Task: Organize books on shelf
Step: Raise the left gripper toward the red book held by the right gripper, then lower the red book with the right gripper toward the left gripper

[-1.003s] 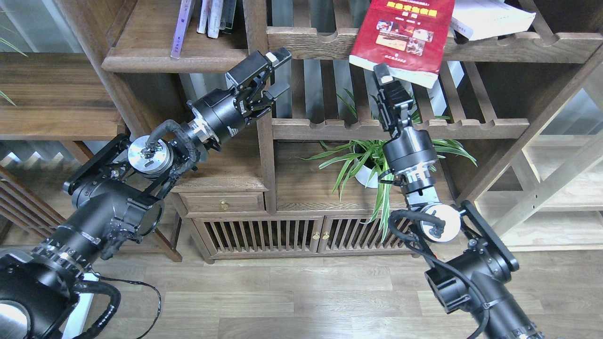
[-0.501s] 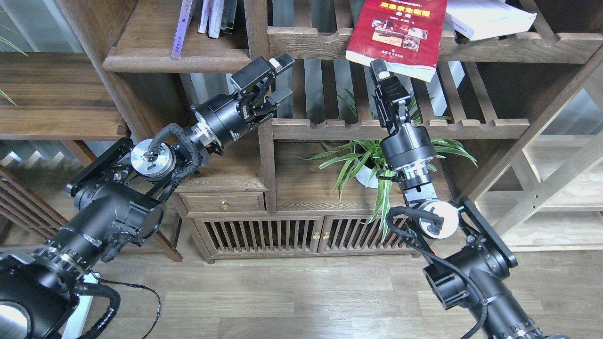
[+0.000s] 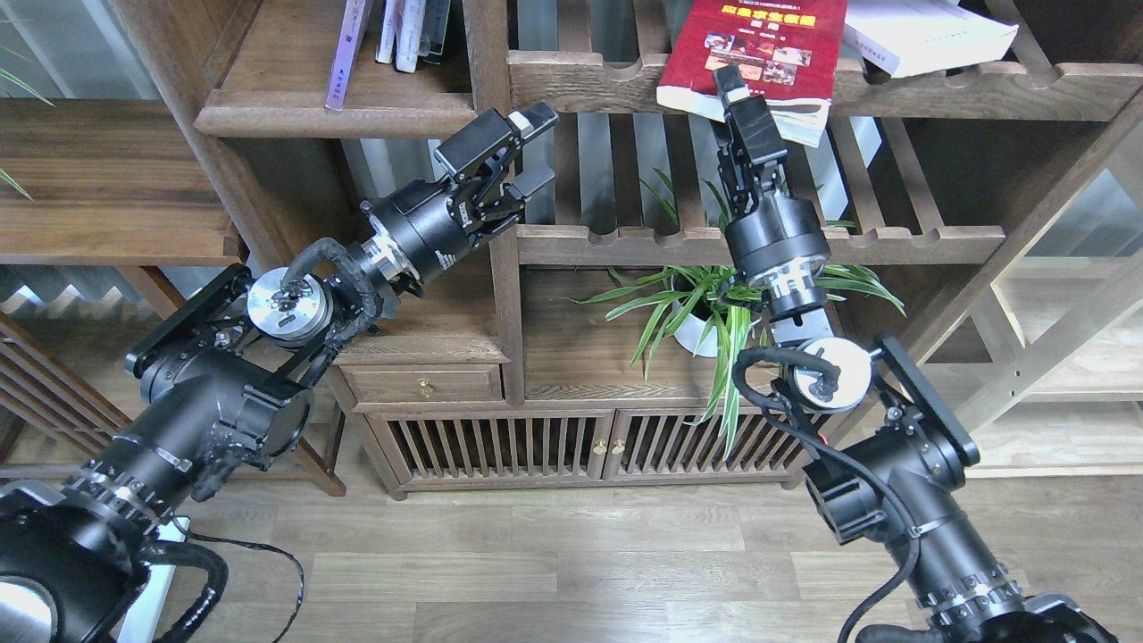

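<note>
Against the slatted rack's front rail (image 3: 625, 76), the right pincer (image 3: 746, 100) touches the red book's (image 3: 759, 45) overhanging lower edge; grip cannot be told. Left pincer (image 3: 522, 147) hangs open, empty. Risk: a nudge could tip the book off. Upper-left shelf (image 3: 330, 116) holds several upright books (image 3: 406, 31); white book (image 3: 929, 36) lies beside the red.

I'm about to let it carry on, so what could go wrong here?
The bright red paperback book overhangs the slatted rack's scalloped front rail, with the right tool at its lower edge; a push could tip it off. It could drop onto the green potted plant below.
</note>
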Robot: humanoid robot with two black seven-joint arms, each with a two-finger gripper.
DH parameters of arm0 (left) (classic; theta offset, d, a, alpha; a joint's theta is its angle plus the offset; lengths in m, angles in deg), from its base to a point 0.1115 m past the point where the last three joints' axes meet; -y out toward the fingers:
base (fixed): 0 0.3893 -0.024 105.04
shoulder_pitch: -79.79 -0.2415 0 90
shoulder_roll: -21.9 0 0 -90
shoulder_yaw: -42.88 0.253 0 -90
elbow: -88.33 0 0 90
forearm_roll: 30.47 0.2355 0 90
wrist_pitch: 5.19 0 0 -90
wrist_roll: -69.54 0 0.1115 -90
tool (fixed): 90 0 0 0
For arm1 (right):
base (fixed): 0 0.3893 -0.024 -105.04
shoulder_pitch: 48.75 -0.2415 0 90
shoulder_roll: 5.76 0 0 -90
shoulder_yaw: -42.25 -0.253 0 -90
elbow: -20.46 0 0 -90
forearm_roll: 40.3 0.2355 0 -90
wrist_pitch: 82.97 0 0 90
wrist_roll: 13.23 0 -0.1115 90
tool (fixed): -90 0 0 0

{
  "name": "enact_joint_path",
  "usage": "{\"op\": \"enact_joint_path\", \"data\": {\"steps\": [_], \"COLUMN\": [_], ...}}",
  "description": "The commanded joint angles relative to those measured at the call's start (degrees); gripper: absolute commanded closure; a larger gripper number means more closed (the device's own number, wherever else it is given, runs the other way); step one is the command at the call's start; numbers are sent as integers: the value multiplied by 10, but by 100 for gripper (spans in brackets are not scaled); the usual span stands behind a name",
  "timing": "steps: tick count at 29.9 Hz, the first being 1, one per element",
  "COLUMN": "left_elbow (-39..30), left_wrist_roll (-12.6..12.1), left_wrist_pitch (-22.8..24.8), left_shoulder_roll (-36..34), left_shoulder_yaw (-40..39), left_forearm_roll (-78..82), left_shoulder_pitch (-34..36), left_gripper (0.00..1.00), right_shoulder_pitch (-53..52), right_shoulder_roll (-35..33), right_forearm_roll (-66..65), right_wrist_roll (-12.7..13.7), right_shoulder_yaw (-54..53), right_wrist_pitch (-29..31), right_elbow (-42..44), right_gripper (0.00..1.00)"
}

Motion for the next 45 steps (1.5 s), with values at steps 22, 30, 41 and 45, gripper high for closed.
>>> {"op": "enact_joint_path", "data": {"steps": [22, 30, 41, 45], "left_elbow": [0, 1, 4, 4], "left_wrist_roll": [0, 0, 0, 0], "left_wrist_pitch": [20, 27, 39, 46], "left_shoulder_roll": [0, 0, 0, 0], "left_shoulder_yaw": [-4, -7, -9, -9], "left_forearm_roll": [4, 4, 0, 0], "left_shoulder_pitch": [-16, -29, -48, -63], "left_gripper": [2, 2, 2, 2], "right_shoulder_pitch": [-37, -25, 63, 99], "right_shoulder_roll": [0, 0, 0, 0], "right_forearm_roll": [1, 1, -1, -4], "right_wrist_roll": [-18, -16, -10, -10], "right_shoulder_yaw": [-23, -23, 6, 14], "right_wrist_pitch": [-67, 13, 160, 160], "right_elbow": [10, 7, -10, -10], "right_gripper": [91, 97, 98, 98]}}
